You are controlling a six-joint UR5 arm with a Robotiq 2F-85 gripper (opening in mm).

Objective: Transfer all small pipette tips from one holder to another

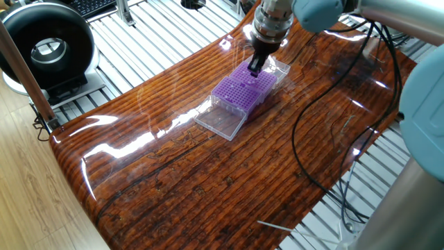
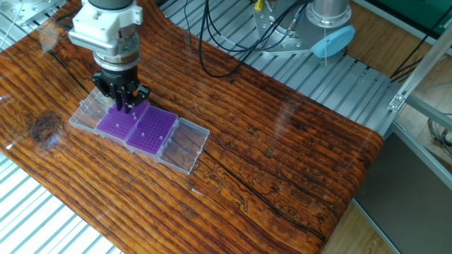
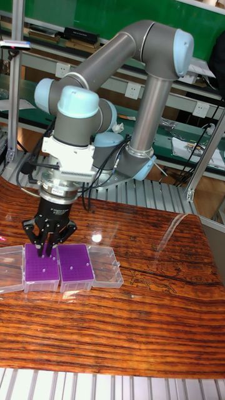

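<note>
Two purple holders sit side by side on the wooden table, each in a clear box with its lid folded flat outward. In the other fixed view they are the left holder [image 2: 114,125] and the right holder [image 2: 155,132]; a few pale pipette tips dot both grids. My gripper [image 2: 127,107] hangs just above the left holder's far edge, fingers partly open. Any tip between them is too small to see. The tall fixed view shows the gripper [image 3: 45,252] over the left holder [image 3: 39,270], beside the right one [image 3: 75,265]. One fixed view has the gripper [image 1: 255,68] above the farther holder [image 1: 259,80].
Clear lids [image 2: 86,116] [image 2: 185,144] lie flat at both outer ends of the boxes. Black cables [image 1: 312,139] cross the table's right side. A round black device [image 1: 45,48] stands off the left corner. A thin white tie sticks out from my arm.
</note>
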